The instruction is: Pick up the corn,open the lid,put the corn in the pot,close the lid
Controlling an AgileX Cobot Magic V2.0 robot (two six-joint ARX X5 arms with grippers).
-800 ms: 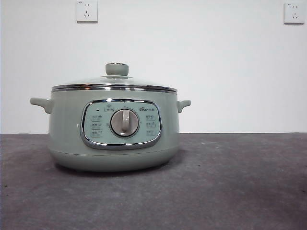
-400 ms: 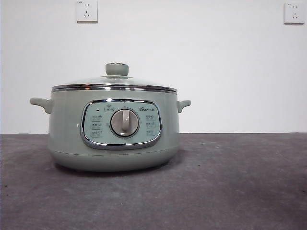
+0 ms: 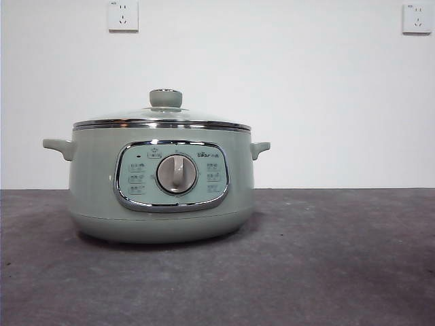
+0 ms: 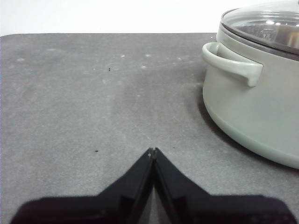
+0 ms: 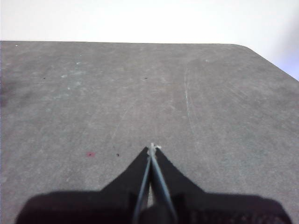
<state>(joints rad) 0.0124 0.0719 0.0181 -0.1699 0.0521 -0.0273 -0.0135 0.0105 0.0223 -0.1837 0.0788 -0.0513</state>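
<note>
You won't find the corn in any view. The domed clear-glass lid point(image 3: 162, 114) sits on the pale sage-green electric pot point(image 3: 162, 183), unchanged from a second ago, and the work is done. Left gripper point(image 4: 153, 151) and right gripper point(image 5: 152, 148) have jaws closed, empty, over dark grey worktop point(image 3: 340, 258); white wall behind.
</note>
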